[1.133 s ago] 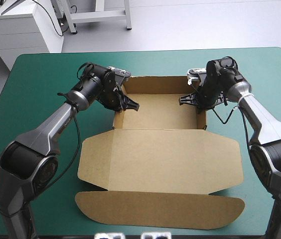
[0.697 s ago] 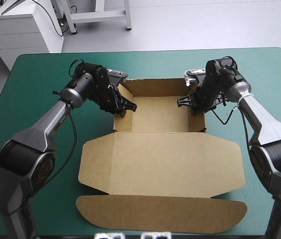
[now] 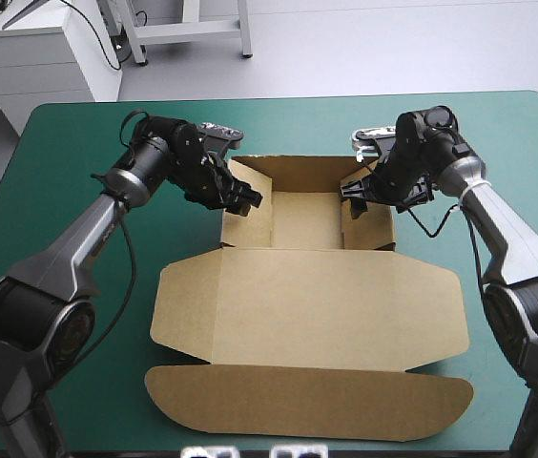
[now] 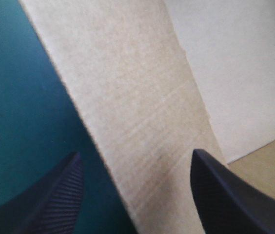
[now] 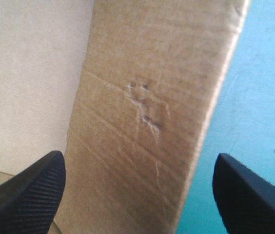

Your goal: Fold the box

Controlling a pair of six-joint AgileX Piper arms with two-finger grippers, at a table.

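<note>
Brown cut-board box point(image 3: 307, 296) mid-table on teal-green table cover point(image 3: 59, 191): open tray toward far edge, lid point(image 3: 307, 401) flat toward near edge. Left black-finned gripper point(image 3: 245, 198) at left side wall point(image 3: 236, 221), right black-finned gripper point(image 3: 353, 188) at right side wall point(image 3: 364, 224). Both spread wide, clamping nothing. Wrist views: left gripper point(image 4: 135, 155) and right gripper point(image 5: 138, 155) each straddling own wall panel, one finger inside tray, one outside over cover. Key relation: walls run near-to-far, each directly between its arm's fingers, tilted inward. Judged next: withdraw left gripper to the left, away from box. Risk: panel slipping out sideways.
</note>
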